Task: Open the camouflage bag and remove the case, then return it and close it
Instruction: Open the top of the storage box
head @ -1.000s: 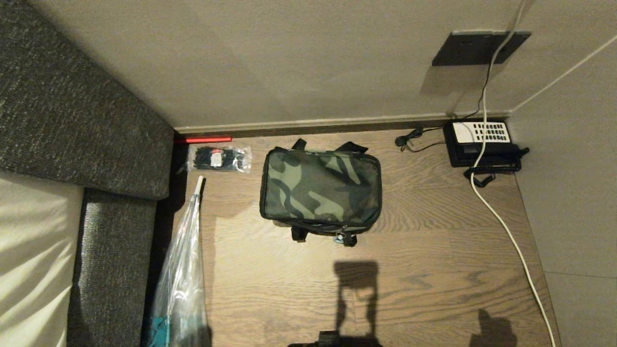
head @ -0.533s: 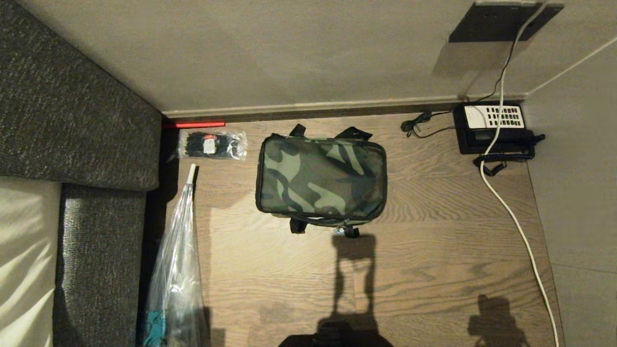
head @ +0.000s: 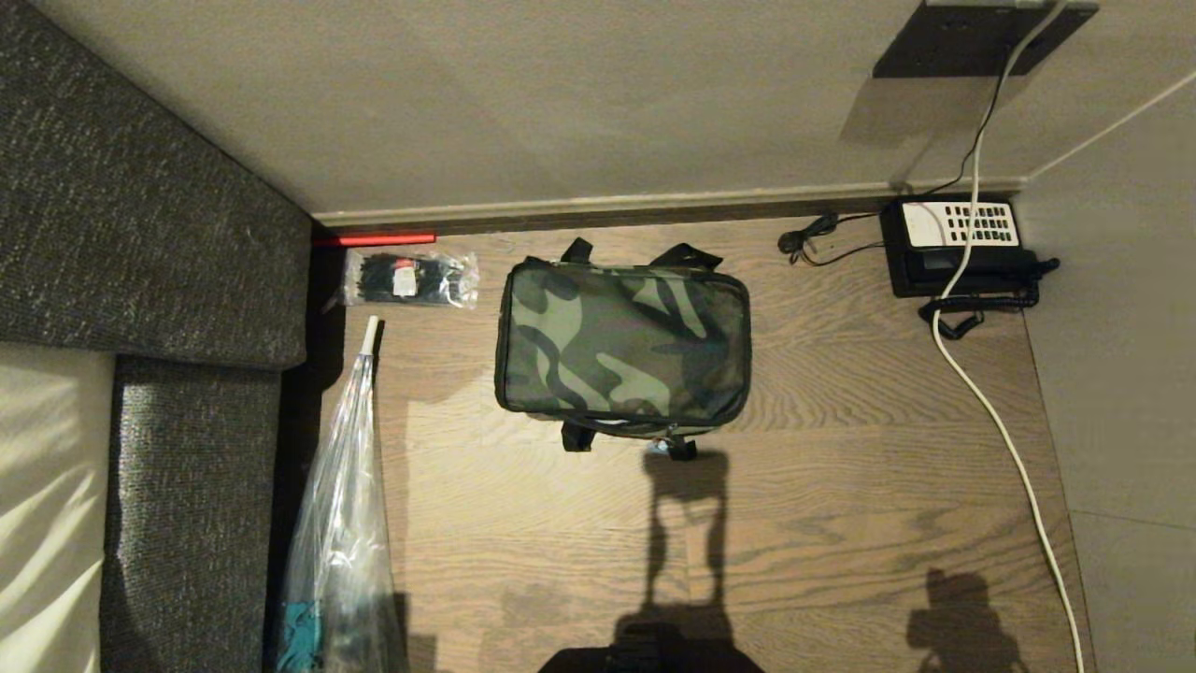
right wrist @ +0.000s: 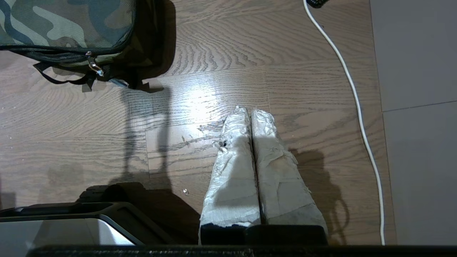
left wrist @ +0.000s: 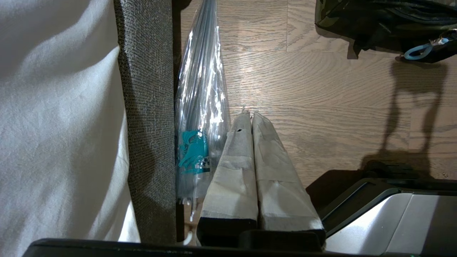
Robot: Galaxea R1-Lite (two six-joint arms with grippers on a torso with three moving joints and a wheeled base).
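Note:
The camouflage bag (head: 622, 346) stands zipped shut on the wooden floor near the far wall, its black straps sticking out front and back. A metal clip (right wrist: 93, 64) hangs from its zipper on the near side. The case is hidden. My left gripper (left wrist: 249, 115) hangs shut over the floor beside the sofa, with a corner of the camouflage bag (left wrist: 375, 21) far ahead of it. Over bare floor, short of the bag (right wrist: 68, 28), my right gripper (right wrist: 249, 109) is shut on nothing. Neither gripper shows in the head view.
A grey sofa (head: 149, 243) fills the left side, with a plastic-wrapped umbrella (head: 346, 523) lying along it. A clear packet of black items (head: 409, 279) lies left of the bag. A black telephone (head: 958, 248) and a white cable (head: 990, 402) run along the right wall.
The head view has tipped further down, so the whole scene slid up in the picture and then settled. The bag and both arms have kept still.

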